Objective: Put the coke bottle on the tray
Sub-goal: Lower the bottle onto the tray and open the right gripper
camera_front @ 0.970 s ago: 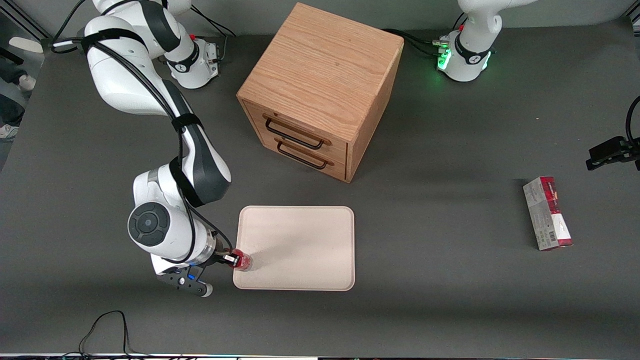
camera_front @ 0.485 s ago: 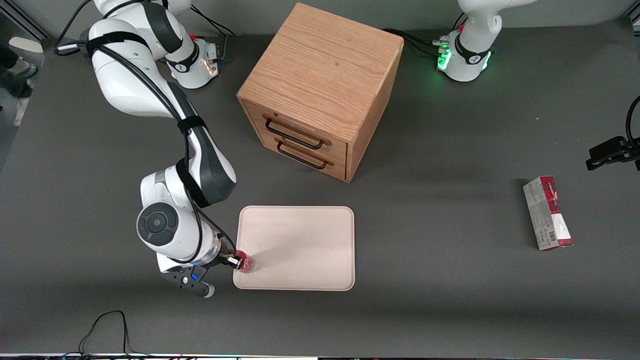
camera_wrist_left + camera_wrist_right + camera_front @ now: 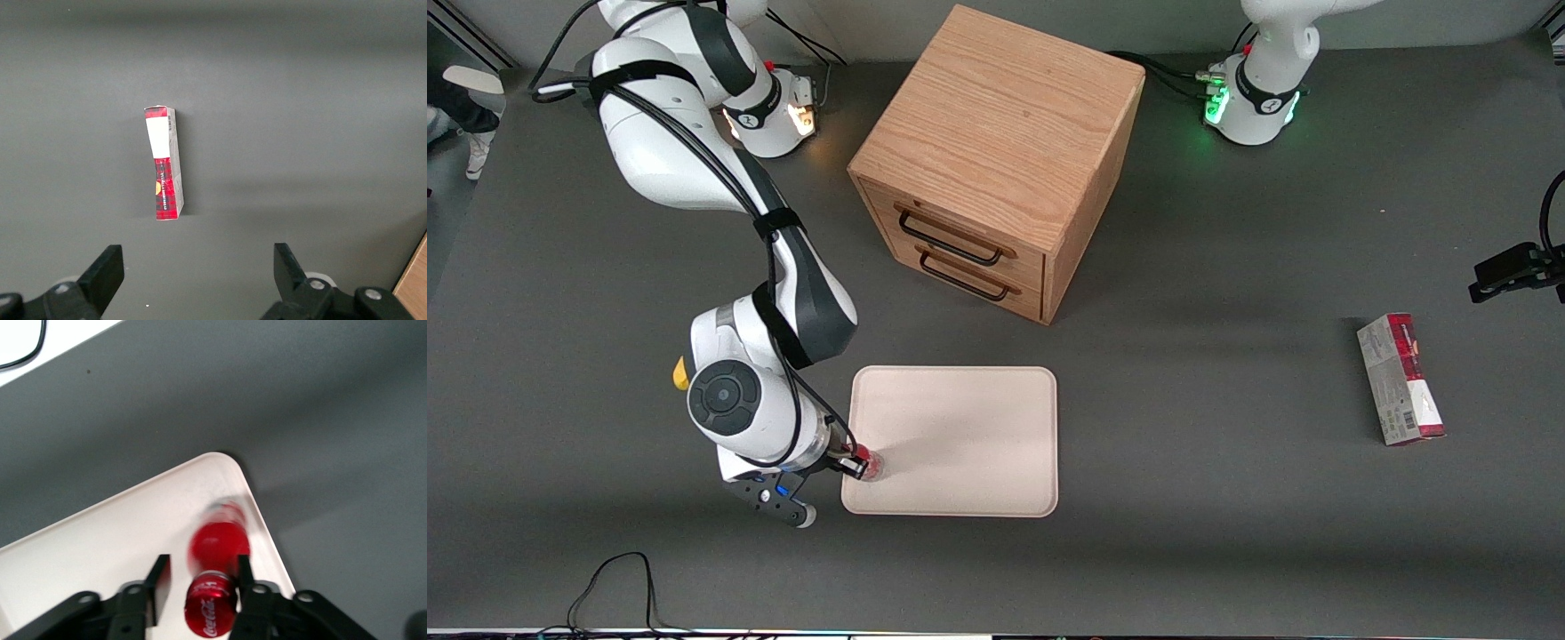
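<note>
Dark grey tabletop under even light. Coke bottle [image 3: 869,465] [image 3: 217,577] stands upright on the tray [image 3: 960,418] [image 3: 100,553], in its corner nearest the working arm. Gripper [image 3: 852,464] [image 3: 200,587] has its fingers spread around the bottle's neck, one finger touching, the other apart. Wooden drawer cabinet [image 3: 996,151] stands farther back; red-and-grey carton [image 3: 1400,379] [image 3: 164,163] lies toward the parked arm's end.
</note>
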Action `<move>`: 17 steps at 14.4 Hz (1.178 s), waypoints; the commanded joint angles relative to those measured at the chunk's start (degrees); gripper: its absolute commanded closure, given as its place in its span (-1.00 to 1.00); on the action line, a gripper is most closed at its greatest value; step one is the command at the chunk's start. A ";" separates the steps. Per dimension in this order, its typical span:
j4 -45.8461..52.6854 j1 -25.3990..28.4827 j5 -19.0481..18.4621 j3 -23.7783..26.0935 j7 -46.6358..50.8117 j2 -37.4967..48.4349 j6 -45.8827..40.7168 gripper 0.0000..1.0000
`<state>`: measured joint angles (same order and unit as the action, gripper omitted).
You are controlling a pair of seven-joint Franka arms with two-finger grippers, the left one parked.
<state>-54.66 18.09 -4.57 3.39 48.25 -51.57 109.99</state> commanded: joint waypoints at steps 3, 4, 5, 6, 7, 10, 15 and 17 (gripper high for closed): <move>1.31 0.63 -1.23 -0.49 1.76 -0.38 0.22 -1.00; 1.31 0.63 -1.23 -0.49 1.76 -0.38 0.22 -1.00; 1.31 0.63 -1.23 -0.49 1.76 -0.38 0.22 -1.00; 1.31 0.63 -1.23 -0.49 1.76 -0.38 0.22 -1.00; 1.31 0.63 -1.23 -0.49 1.76 -0.38 0.22 -1.00; 1.31 0.63 -1.23 -0.49 1.59 -0.12 -0.04 -1.00; 0.96 -0.43 -1.23 -0.49 -1.12 4.26 -5.21 -1.00; -1.14 -2.01 -0.53 -0.49 -9.10 9.00 -12.84 -1.00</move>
<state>-53.14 17.38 -4.95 2.86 44.81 -48.10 102.88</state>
